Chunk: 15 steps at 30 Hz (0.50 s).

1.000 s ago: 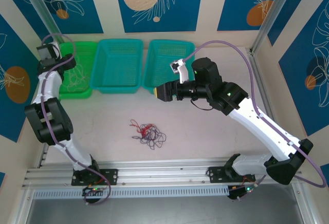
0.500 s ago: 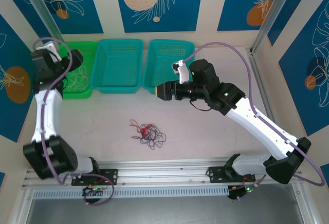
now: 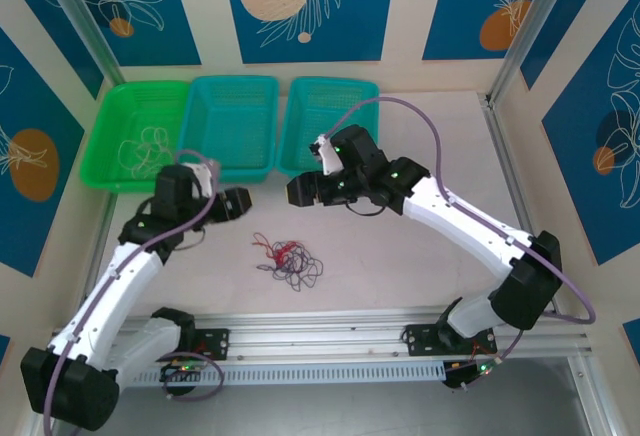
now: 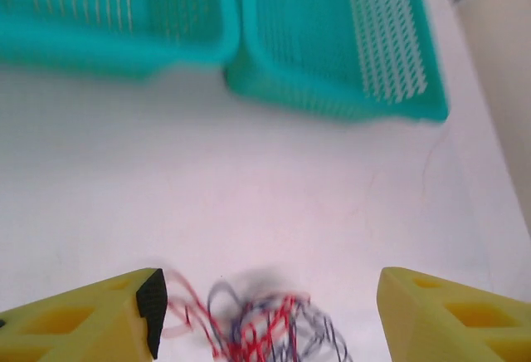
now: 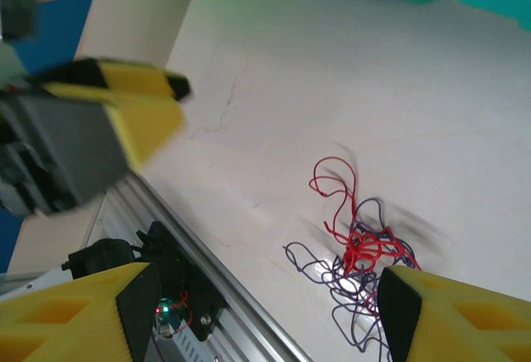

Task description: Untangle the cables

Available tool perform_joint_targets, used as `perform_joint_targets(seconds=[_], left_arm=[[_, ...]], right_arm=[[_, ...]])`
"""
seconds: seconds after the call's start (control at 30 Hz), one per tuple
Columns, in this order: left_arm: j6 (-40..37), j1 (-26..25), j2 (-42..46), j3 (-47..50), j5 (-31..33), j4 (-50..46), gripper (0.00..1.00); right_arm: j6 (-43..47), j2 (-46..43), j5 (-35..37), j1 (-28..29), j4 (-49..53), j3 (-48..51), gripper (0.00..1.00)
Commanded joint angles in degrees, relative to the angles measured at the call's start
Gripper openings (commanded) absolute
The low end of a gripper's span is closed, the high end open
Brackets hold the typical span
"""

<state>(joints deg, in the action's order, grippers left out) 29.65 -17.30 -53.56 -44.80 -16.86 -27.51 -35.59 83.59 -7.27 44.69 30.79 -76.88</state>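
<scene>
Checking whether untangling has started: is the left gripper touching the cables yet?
Apart. The top view shows bare table between the left gripper, whose jaws are open, and the cables.

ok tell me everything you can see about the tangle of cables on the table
The cables are a small loose knot of very thin, flexible wires. Red strands bunch in the middle, dark purple-black loops spread around them, and one red loop trails off to the left. They lie flat on the pale table, between the two arms. Nothing touches them: the left end effector and right end effector are both open and apart from the knot, on its far side.
</scene>
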Motion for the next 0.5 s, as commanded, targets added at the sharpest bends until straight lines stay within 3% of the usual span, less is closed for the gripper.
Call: perform_joint_targets(seconds=[0.0,0.13,0.3,0.47], left_arm=[[5.3,-6.0,-1.4,4.2,4.6,-1.4,0.67],[7.2,-12.7,-7.6,8.2,11.8,5.5,0.67],[10.2,-13.9,-16.2,8.7,20.9,8.6,0.65],[9.9,-13.9,-21.6,8.6,21.0,13.0,0.48]], right_arm=[[-0.3,2.0,-2.0,0.8,-0.3,-0.4,0.72],[0.5,3.9,-1.1,1.8,0.4,-0.1,0.71],[0.8,4.0,1.6,2.9,1.2,2.6,0.71],[-0.6,4.2,2.9,3.8,0.3,5.7,0.71]])
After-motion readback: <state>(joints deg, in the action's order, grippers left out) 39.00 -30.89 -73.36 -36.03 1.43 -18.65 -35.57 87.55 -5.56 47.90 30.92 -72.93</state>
